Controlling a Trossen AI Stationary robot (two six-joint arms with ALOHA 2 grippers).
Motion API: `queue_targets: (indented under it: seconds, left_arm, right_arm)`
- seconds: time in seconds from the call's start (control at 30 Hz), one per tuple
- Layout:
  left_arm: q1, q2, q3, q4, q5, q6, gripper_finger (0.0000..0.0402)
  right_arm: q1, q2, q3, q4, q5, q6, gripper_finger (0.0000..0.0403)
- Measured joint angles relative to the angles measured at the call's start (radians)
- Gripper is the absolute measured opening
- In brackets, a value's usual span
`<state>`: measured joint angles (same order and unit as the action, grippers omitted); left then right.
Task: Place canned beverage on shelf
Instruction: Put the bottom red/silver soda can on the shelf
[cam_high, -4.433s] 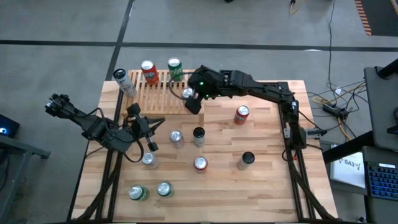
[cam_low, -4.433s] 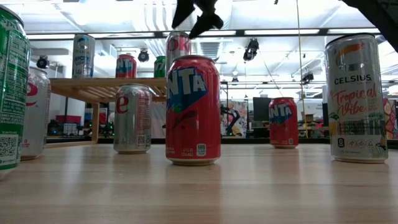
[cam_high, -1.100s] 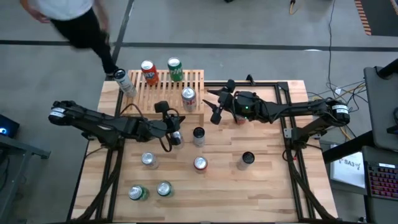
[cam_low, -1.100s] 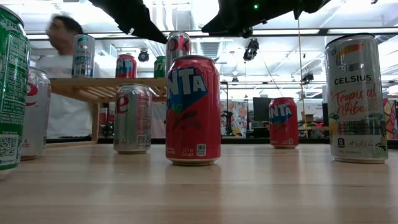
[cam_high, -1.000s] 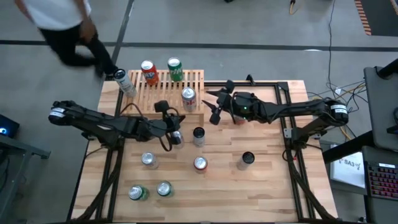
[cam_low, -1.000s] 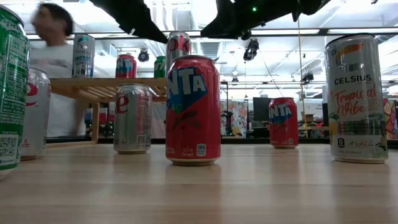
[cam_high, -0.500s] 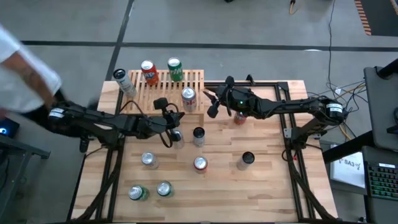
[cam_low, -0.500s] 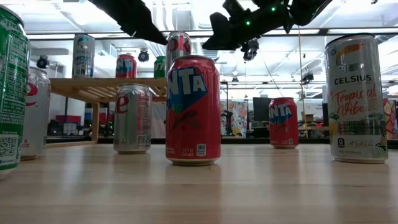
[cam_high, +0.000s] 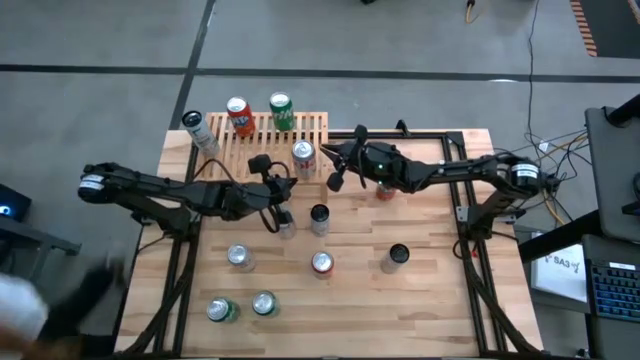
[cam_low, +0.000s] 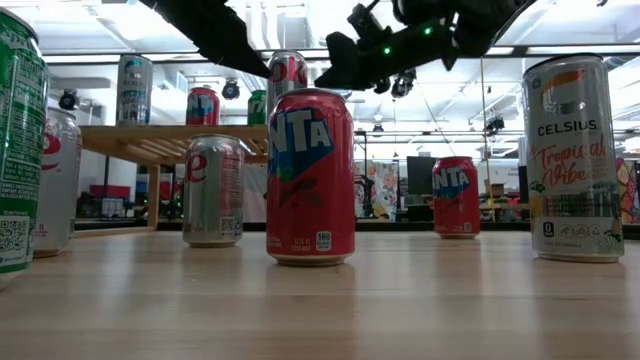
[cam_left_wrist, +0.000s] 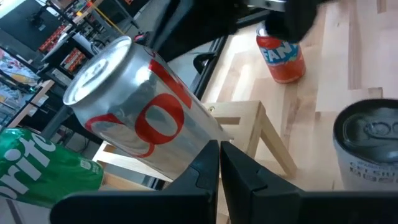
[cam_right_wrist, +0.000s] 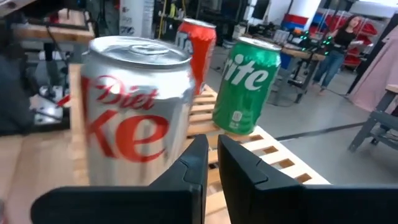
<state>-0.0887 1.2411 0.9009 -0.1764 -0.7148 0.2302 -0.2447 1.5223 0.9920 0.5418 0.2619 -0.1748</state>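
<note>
Here is the shelf (cam_high: 262, 140), the light-wood slatted rack at the far end of the table (cam_high: 430, 290), and it makes a handy landmark. Four cans stand on it: a red Fanta can (cam_high: 239, 115) at its far edge, a green Sprite can (cam_high: 282, 110) just beside that one, a silver Diet Coke can (cam_high: 303, 158) near the front right corner, and a tall pale can (cam_high: 199, 132) at the shelf's left end.

The right tool (cam_high: 337, 176) hangs just off the shelf's right side, close beside the Diet Coke can, with its two fingers pressed together and nothing between them. From the right wrist view the Diet Coke can stands just to the left of the closed fingers (cam_right_wrist: 186, 168).

The left tool (cam_high: 272, 200) sits just in front of the shelf, over the table, and its fingers are together too, empty. A silver can (cam_high: 286, 222) stands right by it on the table, nearer than the shelf's front edge.

More cans wait in front of the shelf. A dark-topped can (cam_high: 319, 217) stands near the silver one. A second red Fanta can (cam_high: 386, 186), partly under the right arm, stands to the right of the shelf. Further forward are a red-topped can (cam_high: 322, 263), a black-topped can (cam_high: 397, 257), another silver can (cam_high: 239, 257), and two green cans (cam_high: 242, 307) at the table's near edge.
</note>
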Motion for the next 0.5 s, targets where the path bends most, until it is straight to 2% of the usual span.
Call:
queue_targets:
  seconds: [0.13,0.5]
  left_arm:
    - [0.005,0.000,0.000,-0.004,-0.001,0.001,0.0000]
    - [0.034,0.000,-0.005,-0.001,-0.001,0.001,0.0000]
  right_arm:
    - [-0.012,0.036,0.001,0.055,0.000,0.001,0.0027]
    - [-0.020,0.101,0.068,0.033,-0.010,-0.001,0.0027]
